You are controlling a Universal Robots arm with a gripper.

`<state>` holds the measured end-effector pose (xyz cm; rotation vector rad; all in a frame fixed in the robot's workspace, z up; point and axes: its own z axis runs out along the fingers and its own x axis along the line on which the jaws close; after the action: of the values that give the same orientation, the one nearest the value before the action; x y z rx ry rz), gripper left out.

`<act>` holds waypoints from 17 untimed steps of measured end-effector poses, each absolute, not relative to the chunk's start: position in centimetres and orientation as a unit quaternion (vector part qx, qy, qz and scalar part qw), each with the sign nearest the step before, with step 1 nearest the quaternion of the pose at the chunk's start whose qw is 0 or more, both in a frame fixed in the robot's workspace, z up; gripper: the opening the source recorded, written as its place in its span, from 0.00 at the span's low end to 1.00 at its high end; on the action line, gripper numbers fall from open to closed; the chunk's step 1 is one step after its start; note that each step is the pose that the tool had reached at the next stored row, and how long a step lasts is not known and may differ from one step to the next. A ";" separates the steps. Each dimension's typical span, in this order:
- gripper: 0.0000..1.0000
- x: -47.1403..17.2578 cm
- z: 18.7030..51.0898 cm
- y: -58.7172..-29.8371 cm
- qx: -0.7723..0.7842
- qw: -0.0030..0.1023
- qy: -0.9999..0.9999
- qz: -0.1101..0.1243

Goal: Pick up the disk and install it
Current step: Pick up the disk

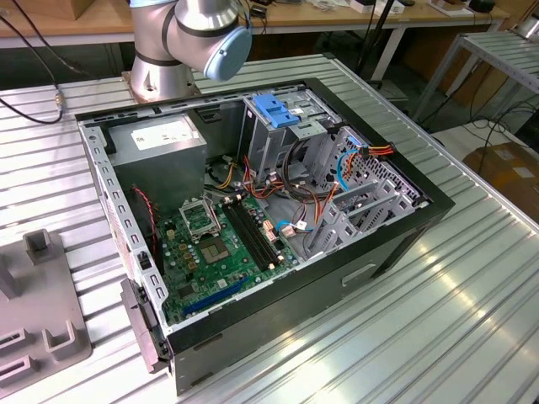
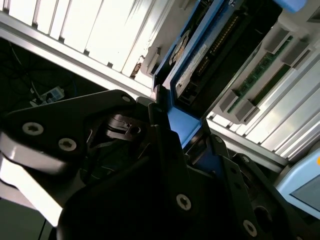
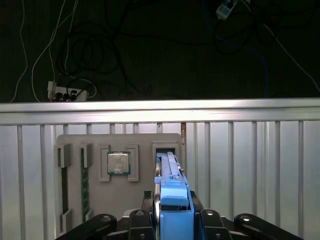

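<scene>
In the first wrist view the disk [image 3: 172,197] stands on edge, a thin grey slab with a blue plastic rail facing the camera. Its far end sits at a slot [image 3: 165,151] of a flat grey holder plate [image 3: 145,187]. My gripper [image 3: 173,220] is shut on the disk, one black finger on each side of the blue rail. The second wrist view shows the same grip from close up: black fingers [image 2: 165,145] clamp the blue rail [image 2: 181,125], and the disk's dark connector edge [image 2: 210,75] runs away from them.
The holder plate also carries a processor chip [image 3: 118,163] and memory sticks [image 3: 84,182] and lies on a ribbed metal table [image 3: 250,165]. In the exterior view an open computer case [image 1: 396,244] holds a motherboard [image 1: 219,244], power-supply box [image 1: 160,143], blue-topped drive cage [image 1: 278,109] and loose cables [image 1: 303,210].
</scene>
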<state>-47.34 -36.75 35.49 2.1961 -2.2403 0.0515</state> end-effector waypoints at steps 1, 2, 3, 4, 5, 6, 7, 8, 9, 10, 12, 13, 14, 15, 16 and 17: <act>0.37 -47.3 35.5 -36.7 0.700 0.002 -0.714 0.016; 0.37 -47.3 35.6 -36.7 0.700 0.002 -0.714 0.016; 0.37 -47.3 35.6 -36.7 0.700 0.002 -0.714 0.016; 0.37 -47.3 35.7 -36.7 0.700 0.002 -0.714 0.016; 0.37 -47.3 35.7 -36.7 0.700 0.002 -0.714 0.016; 0.37 -47.3 35.8 -36.7 0.700 0.002 -0.714 0.016; 0.37 -47.3 35.9 -36.7 0.700 0.002 -0.714 0.016; 0.37 -47.3 35.9 -36.7 0.700 0.002 -0.714 0.016; 0.37 -47.3 36.0 -36.7 0.700 0.002 -0.714 0.016; 0.37 -47.3 36.0 -36.7 0.700 0.002 -0.714 0.016; 0.37 -47.3 36.3 -36.7 0.700 0.002 -0.714 0.016; 0.37 -47.3 36.4 -36.7 0.700 0.002 -0.714 0.016; 0.37 -47.3 36.5 -36.7 0.700 0.002 -0.714 0.016; 0.37 -47.3 36.6 -36.7 0.700 0.002 -0.714 0.016; 0.37 -47.3 36.7 -36.8 0.700 0.002 -0.714 0.016; 0.37 -47.3 36.8 -36.7 0.700 0.002 -0.714 0.016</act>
<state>-47.34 -36.75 36.79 2.1961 -2.2403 0.0514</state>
